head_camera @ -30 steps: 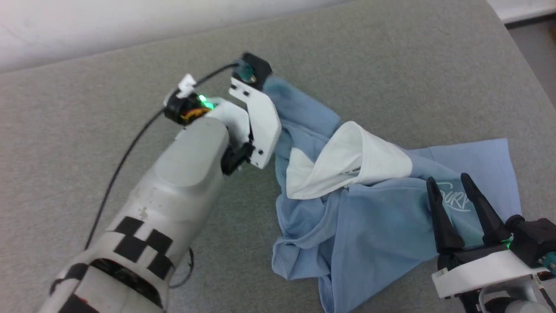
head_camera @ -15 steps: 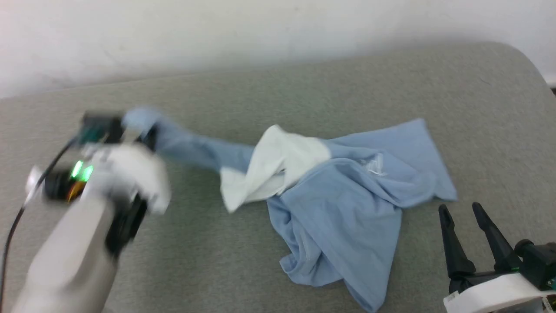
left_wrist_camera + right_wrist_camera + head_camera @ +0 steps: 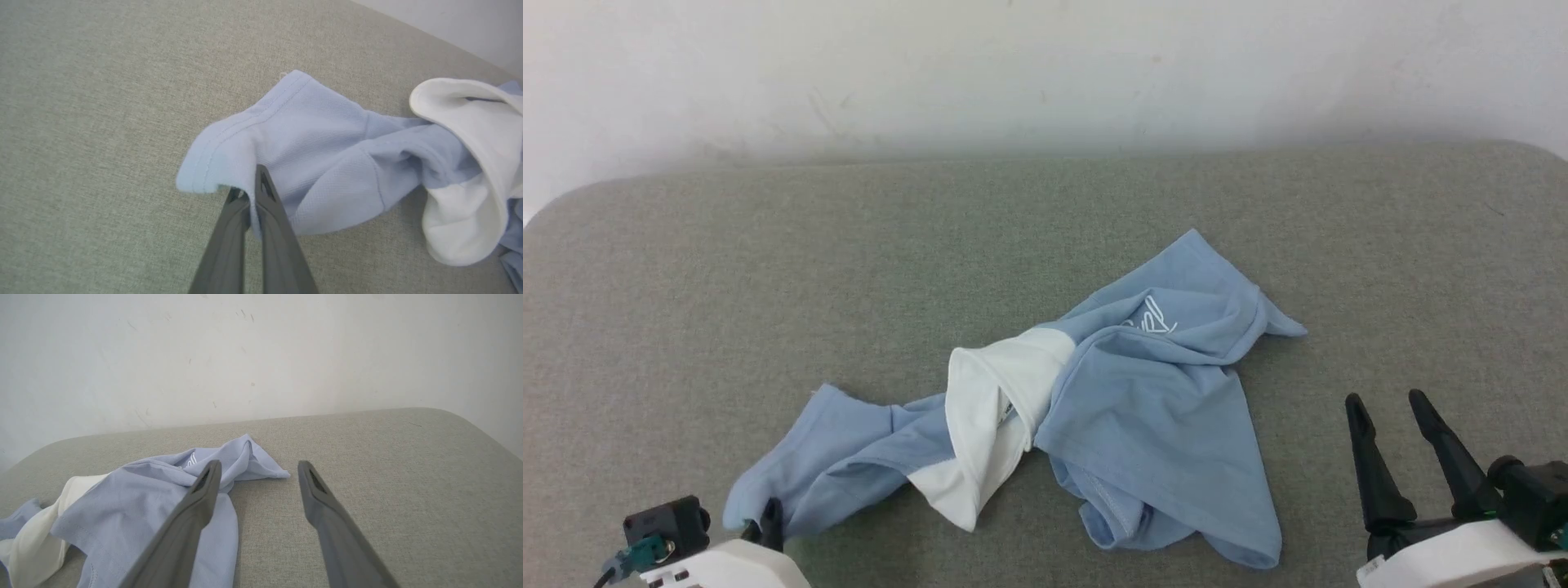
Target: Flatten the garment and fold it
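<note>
**Left fingers clenched on a hem corner; right fingers spread and empty.**

Nearest me, my left fingers (image 3: 261, 192) are pinched tight on a stitched edge of the garment (image 3: 1160, 408), at its near-left tip, low over the worktop (image 3: 768, 286). I judge the cloth light, limp and a little stretchy. It will sag and twist rather than hold a shape, so I want it by hems, corners or shoulder seams, two points at once, drawn taut. My right fingers (image 3: 1357, 425) stand spread with nothing between them, near the right edge, apart from the cloth. Further in, a white panel (image 3: 988, 408) twists through the middle of the heap, with the blue body bunched to its right. The lettering (image 3: 1150, 314) lies on the far side, and one corner points toward the wall (image 3: 1045, 65).
</note>
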{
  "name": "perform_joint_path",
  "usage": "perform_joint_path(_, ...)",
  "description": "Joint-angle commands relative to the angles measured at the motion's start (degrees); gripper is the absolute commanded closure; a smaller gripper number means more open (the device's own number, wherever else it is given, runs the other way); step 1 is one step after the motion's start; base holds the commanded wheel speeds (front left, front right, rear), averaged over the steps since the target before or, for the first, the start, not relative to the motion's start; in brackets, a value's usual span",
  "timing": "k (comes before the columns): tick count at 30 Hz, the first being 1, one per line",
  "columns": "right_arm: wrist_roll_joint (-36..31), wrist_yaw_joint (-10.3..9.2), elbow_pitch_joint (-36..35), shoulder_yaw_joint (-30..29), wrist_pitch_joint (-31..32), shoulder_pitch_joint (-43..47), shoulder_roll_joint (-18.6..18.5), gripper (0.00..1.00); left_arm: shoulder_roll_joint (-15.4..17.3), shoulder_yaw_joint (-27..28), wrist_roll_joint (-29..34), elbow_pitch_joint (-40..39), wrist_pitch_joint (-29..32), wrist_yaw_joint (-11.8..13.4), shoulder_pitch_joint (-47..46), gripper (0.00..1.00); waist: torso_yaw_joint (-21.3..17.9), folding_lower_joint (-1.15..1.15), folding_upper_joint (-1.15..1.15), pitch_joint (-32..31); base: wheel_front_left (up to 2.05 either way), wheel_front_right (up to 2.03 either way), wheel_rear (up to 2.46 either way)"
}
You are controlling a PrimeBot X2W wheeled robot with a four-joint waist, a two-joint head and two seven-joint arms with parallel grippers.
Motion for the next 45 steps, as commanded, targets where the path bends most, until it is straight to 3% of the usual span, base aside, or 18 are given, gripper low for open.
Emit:
perform_joint_path(1, -0.4, -0.05, -0.6, 0.0, 0.3, 0.0, 0.1, 0.00, -0.5, 0.3, 0.7, 1.0, -2.7, -0.9, -0.1, 0.00, -0.1, 0.01, 0.00, -0.4, 0.00, 0.00, 0.00)
perform_joint_path(7, -0.6, -0.05, -1.2, -0.4, 1.3, 0.7, 0.1, 0.00, -0.8, 0.4, 5.5, 1.5, -12.4, -2.5, -2.2, 0.00, -0.3, 0.01, 0.00, -1.5, 0.00, 0.00, 0.00)
perform_joint_path(10, -0.4, -0.05, -1.4, -0.9, 1.6, 1.2, 0.1, 0.00, 0.6, -1.2, 8.1, 2.3, -13.9, -3.9, -3.6, 0.00, 0.1, 0.01, 0.00, -1.9, 0.00, 0.00, 0.00)
perform_joint_path(12, -0.3, -0.05, -1.6, -1.1, 1.8, 1.3, 0.1, 0.00, 2.4, -2.8, 8.8, 2.9, -11.8, -5.8, -4.9, 0.00, 0.3, 0.01, 0.00, -2.0, 0.00, 0.00, 0.00)
perform_joint_path(17, -0.4, -0.05, -1.9, -0.8, 2.2, 1.2, 0.1, 0.00, 8.2, -7.4, 8.0, 2.2, -2.3, -13.8, -8.0, 0.00, 0.1, 0.01, 0.00, -1.8, 0.00, 0.00, 0.00)
perform_joint_path(19, -0.3, -0.05, -1.8, -0.8, 2.2, 1.2, 0.1, 0.00, 10.0, -9.1, 7.3, 1.6, 2.5, -15.7, -8.5, 0.00, -0.1, 0.01, 0.00, -1.6, 0.00, 0.00, 0.00)
perform_joint_path(25, 0.3, -0.05, -1.4, -0.3, 2.0, 0.7, 0.1, 0.00, 12.5, -12.7, 5.3, 1.6, 14.1, -18.0, -10.2, 0.00, -1.0, 0.01, 0.00, 0.0, 0.00, 0.00, 0.00)
perform_joint_path(30, 0.3, -0.05, -1.2, 0.1, 1.9, -0.4, 0.1, 0.00, 12.0, -15.5, 4.4, 5.4, 18.8, -20.4, -11.8, 0.00, -1.9, 0.01, 0.00, 1.5, 0.00, 0.00, 0.00)
perform_joint_path(31, 0.2, -0.05, -1.2, 0.1, 1.9, -0.5, 0.1, 0.00, 11.5, -15.8, 3.8, 6.1, 19.3, -20.7, -12.0, 0.40, -2.1, 0.01, 0.00, 1.6, 0.00, 0.00, 0.00)
perform_joint_path(32, 0.2, -0.05, -1.2, 0.1, 1.9, -0.5, 0.1, 0.00, 11.5, -15.8, 3.8, 6.1, 19.3, -20.7, -12.0, 0.40, -2.1, 0.01, 0.00, 1.6, 0.00, 0.00, 0.00)
perform_joint_path(33, 0.2, -0.05, -1.1, 0.0, 1.9, -0.6, 0.1, 0.00, 11.2, -16.0, 3.3, 6.8, 19.7, -21.0, -12.1, 0.95, -2.1, 0.01, 0.00, 1.7, 0.00, 0.00, 0.00)
perform_joint_path(34, 0.3, -0.05, -0.9, 0.0, 1.9, -0.6, 0.1, 0.00, 11.0, -16.1, 2.9, 7.4, 20.0, -21.3, -12.1, 1.00, -2.2, 0.01, 0.00, 1.6, 0.00, 0.00, 0.00)
perform_joint_path(39, 0.5, -0.05, -0.5, -0.6, 1.8, -0.1, 0.1, 0.00, 10.9, -15.5, 2.7, 6.2, 18.3, -21.3, -11.9, 1.00, -2.0, 0.01, 0.00, 0.9, 0.00, 0.00, 0.00)
perform_joint_path(45, 0.8, -0.05, -0.3, -2.5, 1.9, 1.1, 0.1, 0.00, 14.5, -14.8, 6.2, -5.5, 18.3, -19.4, -12.5, 1.00, 0.3, 0.01, 0.00, -1.1, 0.00, 0.00, 0.00)
